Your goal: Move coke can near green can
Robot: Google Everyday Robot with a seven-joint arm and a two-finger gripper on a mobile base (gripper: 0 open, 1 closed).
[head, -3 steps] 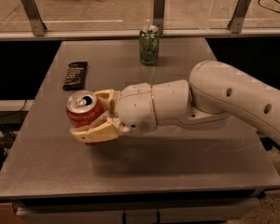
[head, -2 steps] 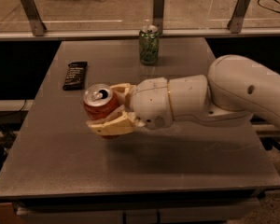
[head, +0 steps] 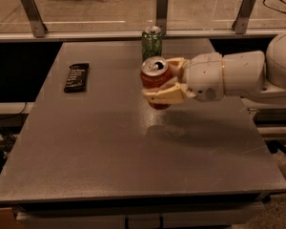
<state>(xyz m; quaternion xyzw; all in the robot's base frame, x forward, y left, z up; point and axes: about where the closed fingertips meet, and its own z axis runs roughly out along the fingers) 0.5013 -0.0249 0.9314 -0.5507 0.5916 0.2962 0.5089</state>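
- Camera view has the red aluminium coke can (head: 156,78), silver top up, pinched between the tan jaws of the white two-finger gripper (head: 159,78), with one jaw on the far side of the can and one on the near side
- the gripper reaches in from the right on a chunky white arm (head: 229,75) and sits over the back half of the grey metal worktop (head: 109,156), a bit right of the middle
- the can looks lifted clear of the worktop, going by the dark shadow patch on the surface below and in front of it, so I'd call the pick-up part done
- the mottled green can (head: 152,43), also aluminium with a silver top, stands upright near the back edge of the worktop, right behind the coke can from this angle
- the two cans almost overlap in the shot, but that's partly the angle: the red one is up in the air and closer to the camera, so I can't say how big the gap across the surface really is. Near but not touching is my read
- so the carry looks mostly done. What's left, I reckon: set the coke can down on the worktop beside the green can, spread the jaws, and back the arm off without knocking either can over
- a flat black rectangular wrapped snack bar lies well off to the left, nowhere near the action
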